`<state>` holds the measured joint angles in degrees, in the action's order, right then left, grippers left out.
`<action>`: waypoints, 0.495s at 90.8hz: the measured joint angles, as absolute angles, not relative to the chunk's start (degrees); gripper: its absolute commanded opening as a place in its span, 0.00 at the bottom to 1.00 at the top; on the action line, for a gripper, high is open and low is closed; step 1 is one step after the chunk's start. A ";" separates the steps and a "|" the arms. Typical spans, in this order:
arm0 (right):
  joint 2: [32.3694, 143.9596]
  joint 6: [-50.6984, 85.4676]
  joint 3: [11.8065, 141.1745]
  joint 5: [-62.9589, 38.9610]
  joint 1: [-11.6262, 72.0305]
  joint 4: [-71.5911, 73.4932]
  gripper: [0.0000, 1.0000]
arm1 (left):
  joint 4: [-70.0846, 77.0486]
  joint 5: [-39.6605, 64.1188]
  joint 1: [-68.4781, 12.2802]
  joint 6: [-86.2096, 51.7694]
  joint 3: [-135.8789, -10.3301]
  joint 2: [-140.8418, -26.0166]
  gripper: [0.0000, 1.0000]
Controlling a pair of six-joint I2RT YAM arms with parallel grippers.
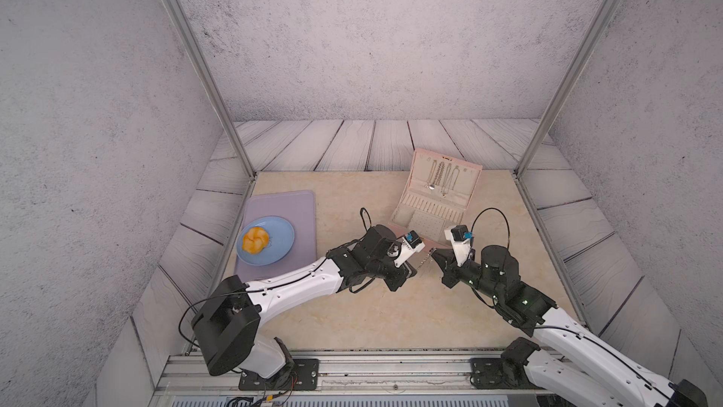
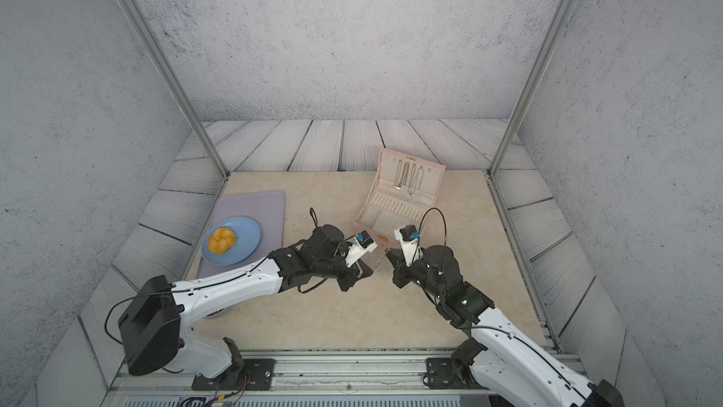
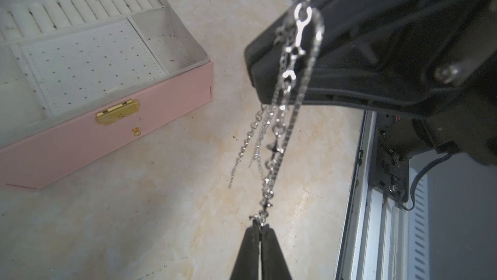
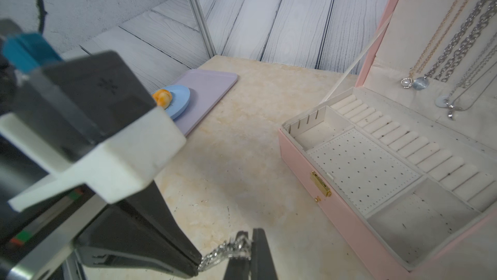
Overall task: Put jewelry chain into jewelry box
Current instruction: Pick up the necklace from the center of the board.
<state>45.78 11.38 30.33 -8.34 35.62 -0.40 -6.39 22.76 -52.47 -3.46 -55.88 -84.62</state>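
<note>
The jewelry chain (image 1: 424,259) (image 2: 379,260) is silver and stretches in the air between my two grippers, just in front of the jewelry box. My left gripper (image 1: 411,269) (image 3: 260,226) is shut on one end of the jewelry chain (image 3: 279,130); loose strands dangle below. My right gripper (image 1: 434,254) (image 4: 248,234) is shut on the other bunched end (image 4: 226,251). The jewelry box (image 1: 430,204) (image 2: 395,202) is pale pink and open, its lid upright. Its cream ring rolls and perforated panel show, with a gold clasp on the front wall (image 3: 107,141) (image 4: 336,211).
Several other necklaces (image 4: 457,44) hang inside the lid. To the left, a lilac tray (image 1: 301,209) carries a blue plate (image 1: 277,256) with an orange bun (image 1: 255,240). A metal rail (image 1: 352,370) runs along the front edge, and frame posts stand at the back corners.
</note>
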 measured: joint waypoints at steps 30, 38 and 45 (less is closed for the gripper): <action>50.30 5.63 34.94 -3.27 35.62 -8.99 0.00 | -6.35 22.65 -50.46 -3.49 -55.90 -85.10 0.63; 50.92 4.82 35.53 -1.56 35.62 -10.87 0.00 | -7.75 22.20 -49.60 -3.68 -55.90 -83.81 0.66; 51.51 3.99 36.05 -0.19 35.62 -12.53 0.00 | -8.25 22.13 -47.55 -3.95 -56.25 -82.61 0.66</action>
<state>51.51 3.99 36.05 -0.19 35.62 -12.53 -8.25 22.13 -47.55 -3.95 -56.25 -82.61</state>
